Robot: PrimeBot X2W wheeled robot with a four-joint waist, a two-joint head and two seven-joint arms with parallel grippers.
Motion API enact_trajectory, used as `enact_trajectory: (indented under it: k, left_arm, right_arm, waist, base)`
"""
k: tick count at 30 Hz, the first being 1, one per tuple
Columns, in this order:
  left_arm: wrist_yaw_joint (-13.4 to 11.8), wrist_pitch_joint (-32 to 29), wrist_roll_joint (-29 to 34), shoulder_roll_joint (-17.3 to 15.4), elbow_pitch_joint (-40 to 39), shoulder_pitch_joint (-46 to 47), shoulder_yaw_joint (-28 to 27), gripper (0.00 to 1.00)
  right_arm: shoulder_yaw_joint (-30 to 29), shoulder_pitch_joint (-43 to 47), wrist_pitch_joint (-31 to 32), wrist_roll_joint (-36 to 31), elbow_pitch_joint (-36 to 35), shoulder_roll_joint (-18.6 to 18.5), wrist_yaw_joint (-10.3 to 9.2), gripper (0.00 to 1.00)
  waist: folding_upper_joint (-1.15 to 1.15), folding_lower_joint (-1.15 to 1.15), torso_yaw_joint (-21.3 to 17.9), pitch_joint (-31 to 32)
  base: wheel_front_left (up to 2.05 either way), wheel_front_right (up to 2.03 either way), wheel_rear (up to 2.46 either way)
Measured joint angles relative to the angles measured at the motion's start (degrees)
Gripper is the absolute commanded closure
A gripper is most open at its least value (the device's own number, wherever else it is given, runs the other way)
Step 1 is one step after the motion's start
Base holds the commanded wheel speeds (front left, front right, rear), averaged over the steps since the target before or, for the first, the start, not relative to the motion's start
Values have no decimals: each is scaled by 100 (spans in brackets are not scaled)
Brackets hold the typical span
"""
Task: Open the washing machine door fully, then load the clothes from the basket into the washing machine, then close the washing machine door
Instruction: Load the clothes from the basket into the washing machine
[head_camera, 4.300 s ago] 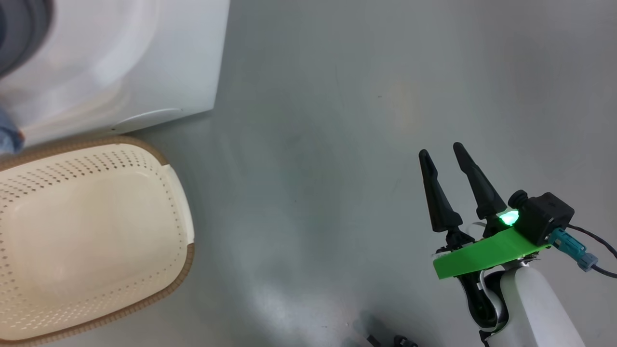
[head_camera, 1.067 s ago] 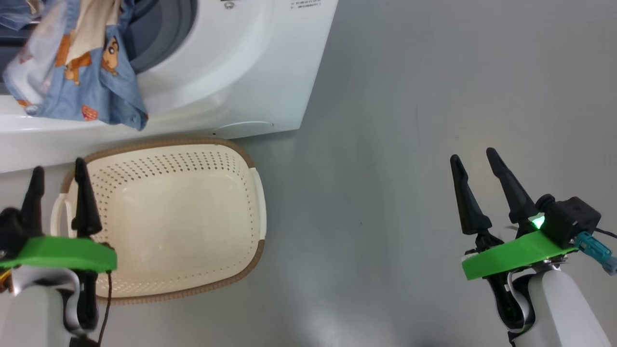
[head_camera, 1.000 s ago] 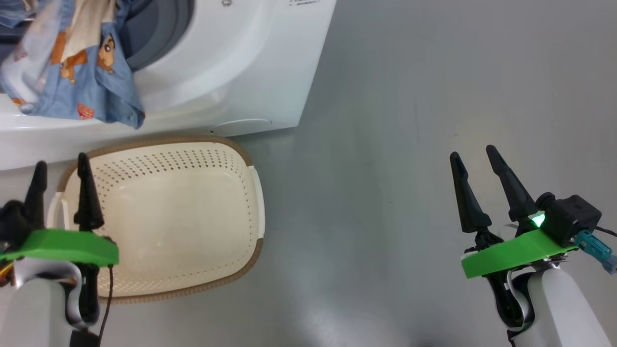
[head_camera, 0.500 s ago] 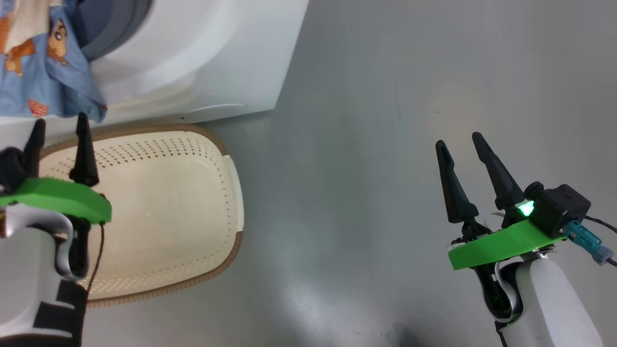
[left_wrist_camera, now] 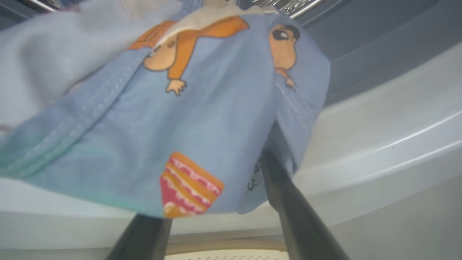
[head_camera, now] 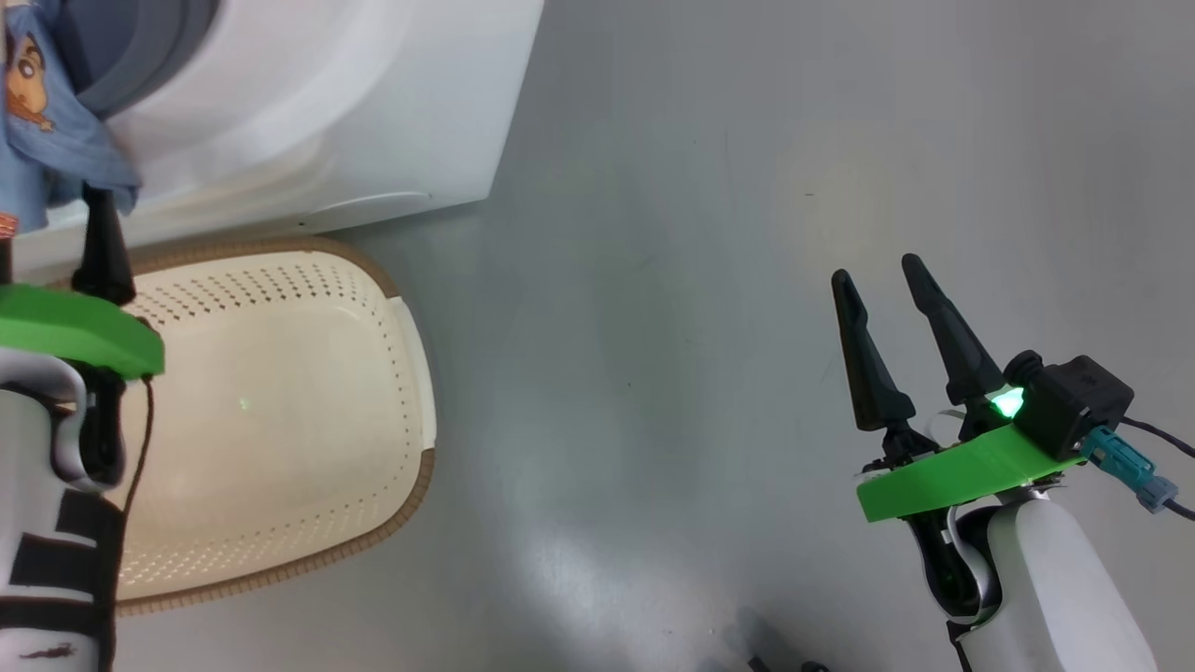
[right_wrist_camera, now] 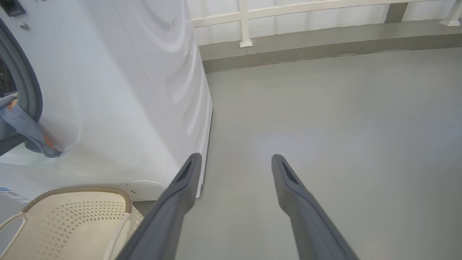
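Left end effector point(left_wrist_camera: 213, 187) has lowered, spread, to light blue cartoon-print clothes point(left_wrist_camera: 202, 108) draping the white washing machine point(head_camera: 373, 112); right end effector point(head_camera: 873, 266) released.

A glossy grey floor point(right_wrist_camera: 325, 108) carries a pale glare patch point(head_camera: 560, 569). Along the floor's far edge runs a low kerb point(right_wrist_camera: 325, 45), with a white rail point(right_wrist_camera: 245, 21) above it.

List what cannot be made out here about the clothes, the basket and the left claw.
- Left wrist view: the clothes hide the left claw's fingertips, so contact with the fabric is unclear; the cloth's upper left is blurred.
- Left wrist view: the clothes hide what lies inside the washing machine.
- Head view: the left forearm and picture edge cut off the basket's left side.
- Head view: the top edge crops the washing machine.
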State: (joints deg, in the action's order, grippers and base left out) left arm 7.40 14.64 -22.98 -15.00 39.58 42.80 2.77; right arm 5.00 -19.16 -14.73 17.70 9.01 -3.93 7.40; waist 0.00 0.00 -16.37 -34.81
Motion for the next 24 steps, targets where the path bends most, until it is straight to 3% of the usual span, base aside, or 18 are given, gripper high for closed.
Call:
enact_trajectory:
  k: [4,5,6,8,9,10,17,24]
  left_arm:
    - [0,0,-15,-34,110,153,-107,0]
    - [0,0,-15,-33,133,188,-112,10]
    - [0,3,-15,-31,152,196,-113,44]
    - [0,4,-16,-38,191,199,-126,73]
    - [0,4,-43,-30,204,212,-119,96]
    - [0,4,-48,-29,203,215,-119,100]
    - [-1,-20,-121,67,19,141,-114,100]
    - [0,-1,-156,272,-809,-175,-366,100]
  right_arm:
    - [13,-30,0,0,-1,5,0,0]
    - [13,-66,0,0,-1,7,0,0]
    - [13,-96,0,0,-11,8,0,0]
    - [13,-110,0,0,-13,10,0,0]
    - [10,-110,0,0,-13,12,0,0]
    - [4,-109,0,0,-13,13,0,0]
    - [-19,-109,0,0,-12,18,0,0]
    - [-40,-108,0,0,-13,30,0,0]
  waist:
    - [0,0,-48,-27]
    - [0,0,-56,-31]
    - [0,0,-63,-34]
    - [0,0,-71,-34]
    - [0,0,-72,-28]
    - [0,0,-69,-22]
    - [0,0,-10,33]
    - [0,0,142,77]
  base:
    - [0,0,0]
    - [0,0,0]
    - [0,0,0]
    - [0,0,0]
    - [0,0,0]
    - [0,0,0]
    - [0,0,0]
    - [0,0,0]
